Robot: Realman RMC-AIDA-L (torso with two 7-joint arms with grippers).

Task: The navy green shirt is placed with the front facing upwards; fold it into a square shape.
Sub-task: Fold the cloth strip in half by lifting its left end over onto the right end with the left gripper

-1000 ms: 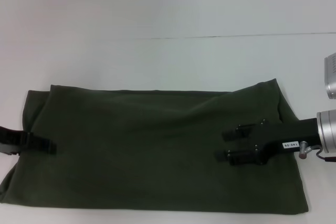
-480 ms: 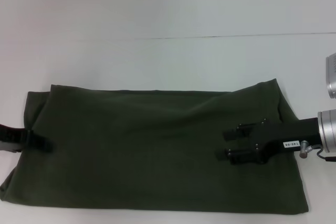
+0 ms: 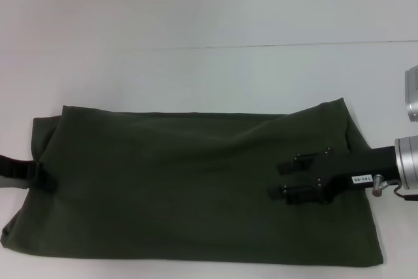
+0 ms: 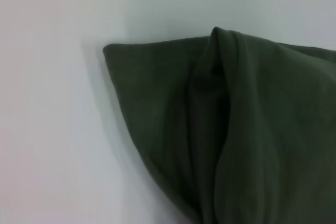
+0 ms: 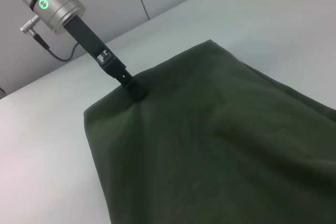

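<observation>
The navy green shirt (image 3: 189,187) lies on the white table as a wide, flat rectangle, with plain dark olive cloth facing up. My right gripper (image 3: 282,178) is over the shirt's right part, open, with nothing between its fingers (image 3: 290,164). My left gripper (image 3: 40,176) is at the shirt's left edge, touching the cloth there. The right wrist view shows the shirt (image 5: 220,140) and the left gripper (image 5: 137,93) as a thin black bar meeting that edge. In the left wrist view only a creased corner of the shirt (image 4: 247,129) is visible.
The white table (image 3: 196,76) extends beyond the shirt's far edge, with a thin seam line (image 3: 294,44) across it. A silver part of the right arm (image 3: 410,99) sits at the right border. The shirt's near edge is close to the table's front.
My left gripper has stayed at the shirt's left edge and is closing. The shirt's near left corner shifted slightly. The right gripper has stayed in place.
</observation>
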